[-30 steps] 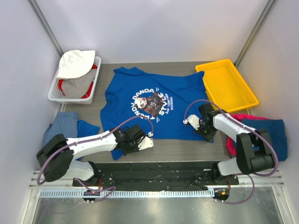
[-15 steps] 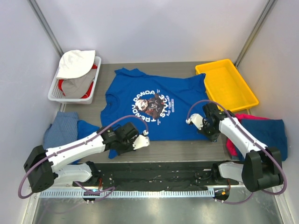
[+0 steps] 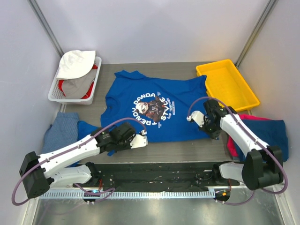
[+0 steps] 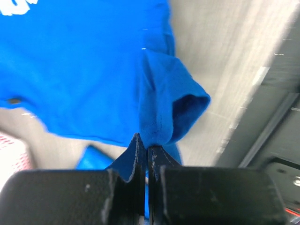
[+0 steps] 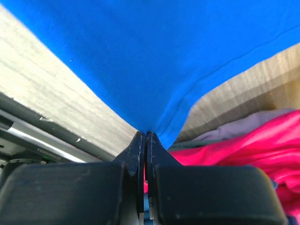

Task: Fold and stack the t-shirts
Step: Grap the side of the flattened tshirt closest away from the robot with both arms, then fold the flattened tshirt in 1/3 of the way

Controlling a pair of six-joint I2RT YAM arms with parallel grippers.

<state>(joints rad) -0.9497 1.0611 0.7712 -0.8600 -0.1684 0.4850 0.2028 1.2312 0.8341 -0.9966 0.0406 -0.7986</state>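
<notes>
The royal blue t-shirt (image 3: pixel 154 110) lies spread out flat in the middle of the grey surface (image 3: pixel 178 147), with its round white-and-brown print facing up. Only the top view shows the whole shirt and the print.

The left wrist view shows something else up close. The left hand (image 4: pixel 143 140) is squeezed tight on the shirt's near sleeve (image 4: pixel 180 105), and the sleeve is a bit bunched. The right wrist view shows the right hand (image 5: pixel 144 137) pinching the shirt's near edge on the other side. A pink t-shirt (image 5: pixel 234 145) lies just beside it.

There are two arms, two hands and one shirt with a print. There is one heap of light blue cloth (image 3: pixel 65 126) on the left. On the right there is one heap of pink and blue cloth.

There are two containers at the back. One white basket (image 3: pixel 56 91) holds white, grey and red cloth. One yellow tray (image 3: pixel 227 84) sits at the right, near the shirt's far corner.
</notes>
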